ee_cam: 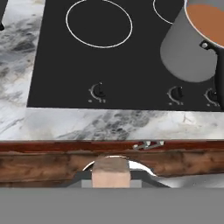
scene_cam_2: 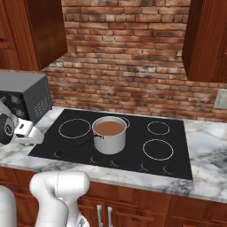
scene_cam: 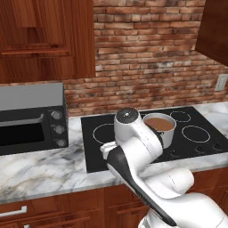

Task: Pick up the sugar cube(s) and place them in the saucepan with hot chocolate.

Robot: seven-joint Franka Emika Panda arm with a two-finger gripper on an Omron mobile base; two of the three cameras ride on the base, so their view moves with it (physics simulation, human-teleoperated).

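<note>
The sugar cube (ee_cam: pixel 111 170), pale tan, sits at the bottom middle of the hand view, pinched between the dark fingers of my gripper (ee_cam: pixel 111 180), which is shut on it. The hand hovers over the counter's front edge, left of and nearer than the saucepan. My white hand (scene_cam_2: pixel 27 131) shows at the far left of the right base view. The saucepan with hot chocolate (scene_cam: pixel 162 129) (scene_cam_2: pixel 109 135) (ee_cam: pixel 192 43) stands on the black cooktop (scene_cam: pixel 101 156) (scene_cam_2: pixel 174 146) (ee_cam: pixel 57 65), brown liquid inside. Its black handle (scene_cam_2: pixel 86 141) (ee_cam: pixel 219 74) points toward the front left.
A dark toaster oven (scene_cam: pixel 31 118) (scene_cam_2: pixel 22 99) stands on the marble counter (scene_cam: pixel 44 171) left of the cooktop. Round knobs (ee_cam: pixel 99 91) line the cooktop's front edge. Brick wall and wooden cabinets rise behind; a wall outlet (scene_cam_2: pixel 221 98) is at the right.
</note>
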